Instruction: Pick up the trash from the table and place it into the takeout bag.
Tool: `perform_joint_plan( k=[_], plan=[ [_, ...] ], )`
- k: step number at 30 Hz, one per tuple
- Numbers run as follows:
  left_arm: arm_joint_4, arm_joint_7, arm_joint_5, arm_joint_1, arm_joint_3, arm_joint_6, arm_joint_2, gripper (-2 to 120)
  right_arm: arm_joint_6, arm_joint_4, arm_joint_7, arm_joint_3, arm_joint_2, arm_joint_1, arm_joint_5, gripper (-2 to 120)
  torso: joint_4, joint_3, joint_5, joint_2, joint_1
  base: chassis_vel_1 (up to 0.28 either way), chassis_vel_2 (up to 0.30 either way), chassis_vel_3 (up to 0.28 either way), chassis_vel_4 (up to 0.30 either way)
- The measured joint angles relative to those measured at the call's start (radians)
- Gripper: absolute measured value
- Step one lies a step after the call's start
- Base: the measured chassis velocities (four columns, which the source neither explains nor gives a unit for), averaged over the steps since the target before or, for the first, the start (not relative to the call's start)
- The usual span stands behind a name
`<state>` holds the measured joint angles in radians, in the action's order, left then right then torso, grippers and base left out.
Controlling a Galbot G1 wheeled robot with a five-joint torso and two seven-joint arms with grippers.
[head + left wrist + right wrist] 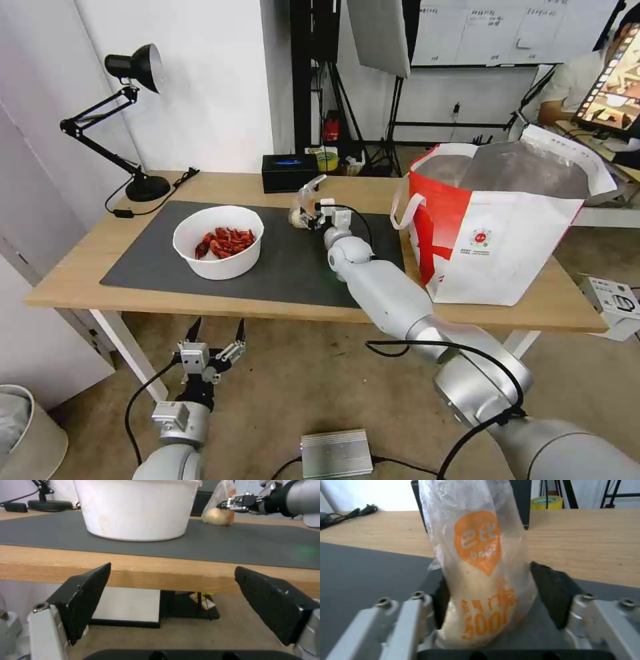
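Observation:
My right gripper (309, 215) is closing on the knotted clear bag (303, 202) with orange print, at the far middle of the dark grey mat (293, 270). In the right wrist view the bag (480, 580) stands upright between the black pads (553, 592). The bag's bottom (218, 516) sits at mat level; I cannot tell whether it touches. The white bowl of red crayfish shells (218, 241) stands on the mat's left part. The red-and-white takeout bag (493, 220) stands open at the table's right end. My left gripper (217, 330) hangs open below the table's front edge (160, 572).
A black desk lamp (133, 120) and its cable occupy the table's far left corner. A black box (290, 172) and a yellow tape roll (327, 160) sit at the far edge. A silver box (335, 453) lies on the floor.

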<state>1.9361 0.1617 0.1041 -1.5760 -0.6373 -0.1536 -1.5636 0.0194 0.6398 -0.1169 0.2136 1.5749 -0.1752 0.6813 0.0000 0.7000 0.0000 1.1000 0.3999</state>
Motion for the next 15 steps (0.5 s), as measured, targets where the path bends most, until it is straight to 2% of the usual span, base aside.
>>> perform_joint_plan(
  k=[1,2,4,7,9,10,12,13,15],
  plan=[
    [0.0,0.0,-0.001,-0.001,0.0,-0.001,-0.001,100,0.0,-0.001,0.0,0.0,0.0,0.0,0.0,51,0.0,0.0,0.0,0.0,0.0,0.0,0.0,0.0,0.0],
    [0.0,0.0,-0.001,-0.001,0.0,-0.001,-0.001,100,0.0,-0.001,0.0,0.0,0.0,0.0,0.0,51,0.0,0.0,0.0,0.0,0.0,0.0,0.0,0.0,0.0],
    [0.001,0.0,-0.003,-0.003,0.0,-0.002,-0.003,100,0.0,-0.005,0.0,-0.001,0.0,-0.001,0.0,39,0.0,0.0,0.0,0.0,0.0,0.0,0.0,0.0,0.0],
    [0.002,0.0,-0.003,-0.004,0.0,-0.002,-0.003,100,0.0,-0.006,0.0,-0.002,0.0,-0.001,0.001,33,0.0,0.0,0.0,0.0,0.0,0.0,0.0,0.0,0.0],
    [0.004,0.001,-0.004,-0.006,0.001,-0.003,-0.004,100,0.0,-0.008,0.001,-0.004,0.0,-0.003,0.002,22,0.0,0.0,0.0,0.0,0.0,0.0,0.0,0.0,0.0],
    [0.004,0.001,-0.004,-0.006,0.001,-0.003,-0.004,100,0.0,-0.008,0.001,-0.004,0.0,-0.003,0.002,22,0.0,0.0,0.0,0.0,0.0,0.0,0.0,0.0,0.0],
    [0.004,0.001,-0.005,-0.009,0.001,-0.005,-0.006,100,-0.001,-0.009,0.001,-0.005,0.0,-0.005,0.003,10,0.0001,0.0,0.0,0.0,0.0,0.0,0.0,0.0,0.0],
    [0.004,0.001,-0.005,-0.009,0.001,-0.005,-0.006,100,-0.001,-0.009,0.001,-0.005,0.0,-0.005,0.003,10,0.0001,0.0,0.0,0.0,0.0,0.0,0.0,0.0,0.0],
    [0.004,0.001,-0.006,-0.013,0.002,-0.008,-0.008,100,-0.002,-0.009,0.0,-0.005,-0.001,-0.007,0.003,0,0.0,0.0,0.0,0.0,0.0,0.0,0.0,0.0,0.0]
  ],
)
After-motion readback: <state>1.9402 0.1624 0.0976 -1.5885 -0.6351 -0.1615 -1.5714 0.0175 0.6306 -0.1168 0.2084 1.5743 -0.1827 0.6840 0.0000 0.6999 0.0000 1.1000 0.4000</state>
